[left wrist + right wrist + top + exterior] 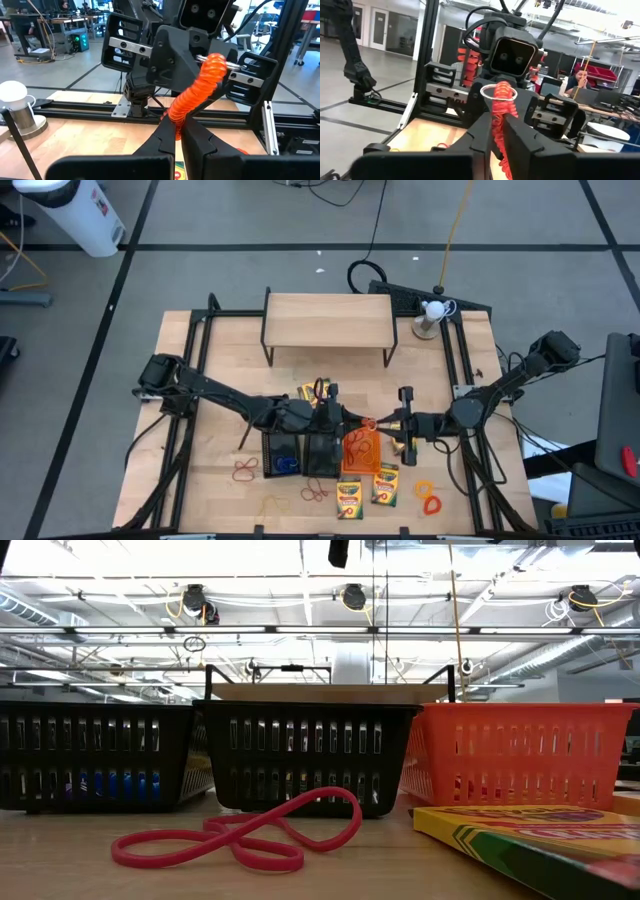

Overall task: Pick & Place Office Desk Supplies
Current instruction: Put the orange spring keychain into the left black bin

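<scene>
My left gripper (347, 419) and my right gripper (386, 423) meet tip to tip above the orange mesh tray (362, 452), both shut on an orange coiled band (367, 423) stretched between them. Two black mesh trays (283, 452) (320, 450) stand to the left of the orange one. Two crayon boxes (350, 498) (386, 484) lie flat near the table's near edge, and a third (307, 393) lies behind the trays. In the low view a red rubber band (240, 835) lies in front of the black trays (310, 755). My left gripper pinches one end of the orange coiled band (176, 116) between its two fingertips (161, 136), coming level from the table's left. The band is lifted clear and runs on, stretched, to the other gripper. My right gripper pinches the band's other end (497, 122) between its fingertips (514, 131), level from the table's right. The band reaches from there across to the left gripper, clear of the table.
The light wooden shelf (328, 320) stands at the far side, with the white ball on a stand (431, 315) to its right. Loose rubber bands lie on the table: red (245, 470), red (316, 492), orange (425, 488), red (432, 505).
</scene>
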You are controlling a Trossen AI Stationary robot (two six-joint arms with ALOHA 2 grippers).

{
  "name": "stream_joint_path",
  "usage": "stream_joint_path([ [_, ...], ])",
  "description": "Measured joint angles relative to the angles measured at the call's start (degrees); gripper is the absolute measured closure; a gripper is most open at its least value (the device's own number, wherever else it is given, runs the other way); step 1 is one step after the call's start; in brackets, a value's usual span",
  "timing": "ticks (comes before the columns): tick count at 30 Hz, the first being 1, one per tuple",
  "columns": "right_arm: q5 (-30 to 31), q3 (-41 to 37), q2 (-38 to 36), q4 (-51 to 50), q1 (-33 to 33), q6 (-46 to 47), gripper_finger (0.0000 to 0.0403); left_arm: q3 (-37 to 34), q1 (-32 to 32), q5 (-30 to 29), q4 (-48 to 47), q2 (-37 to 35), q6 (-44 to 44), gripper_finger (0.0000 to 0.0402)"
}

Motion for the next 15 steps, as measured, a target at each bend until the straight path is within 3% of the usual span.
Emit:
stream_joint_path([
  [8,0.4,0.0,0.0,0.1,0.0,-0.6,0.0275,0.0,0.0,0.0,-0.1,0.0,0.0,0.0394],
  [15,6.5,0.0,0.0,0.0,0.0,-3.4,0.0216,0.0,-0.1,-0.3,-0.2,-0.1,1.2,0.0396],
])
